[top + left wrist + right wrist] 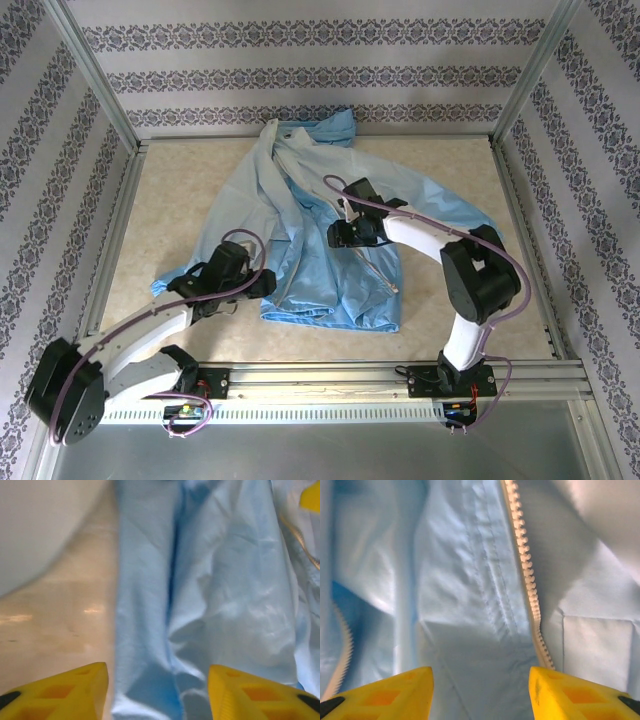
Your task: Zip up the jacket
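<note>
Left tool [156, 680] sits released over the jacket [300, 190] at its 7 o'clock edge; right tool [480, 680], likewise released, hovers above the zipper [527, 575] near centre.

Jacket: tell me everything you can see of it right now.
The jacket is thin, light-blue, wrinkled fabric. It lies crumpled and unzipped on the beige table, with its top bunched toward the far wall and one sleeve trailing to the near left. Its white zipper teeth run separated along the open front edges. The left fingers and right fingers are open above the cloth; contact is unclear.
</note>
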